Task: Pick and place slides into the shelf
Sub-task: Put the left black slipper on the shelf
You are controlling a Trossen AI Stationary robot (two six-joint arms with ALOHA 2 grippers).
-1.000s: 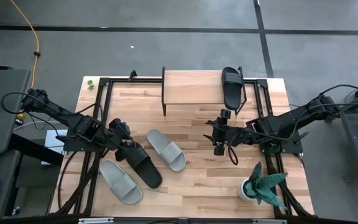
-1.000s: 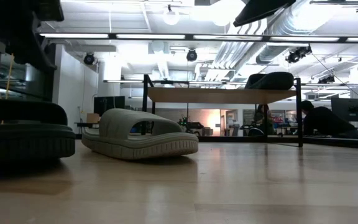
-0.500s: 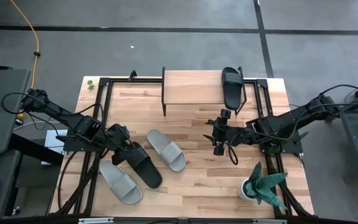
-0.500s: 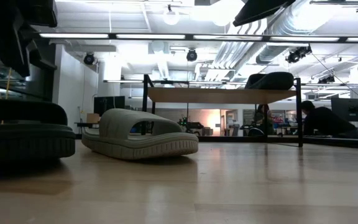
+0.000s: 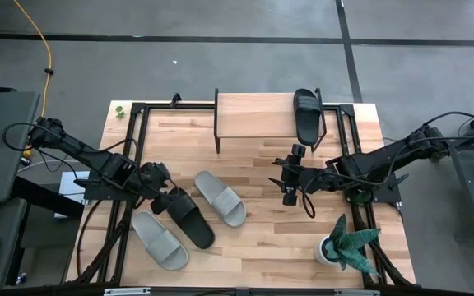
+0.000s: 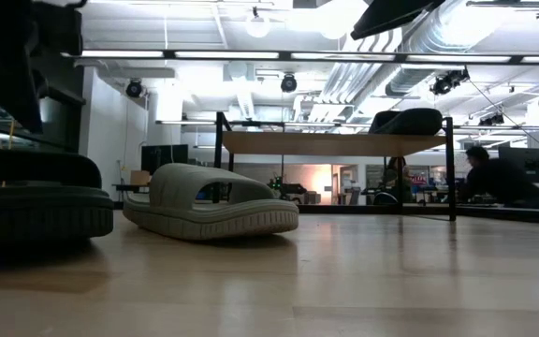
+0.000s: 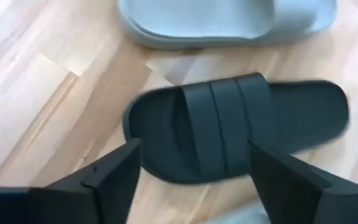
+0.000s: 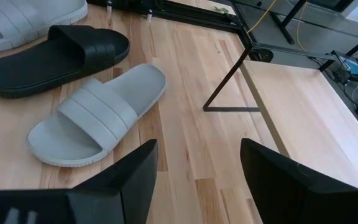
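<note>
My left gripper [image 5: 165,197] sits toward eight o'clock, jaws spread wide (nothing between them, as far as I can tell). My right gripper [image 5: 290,186] waits near centre, jaws apart.

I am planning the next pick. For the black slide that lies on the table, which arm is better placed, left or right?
Left, probably. The left gripper hangs open right at the black slide, which shows between its fingers in the left wrist view. The right gripper, also open, waits mid-table near the shelf, farther away.
</note>
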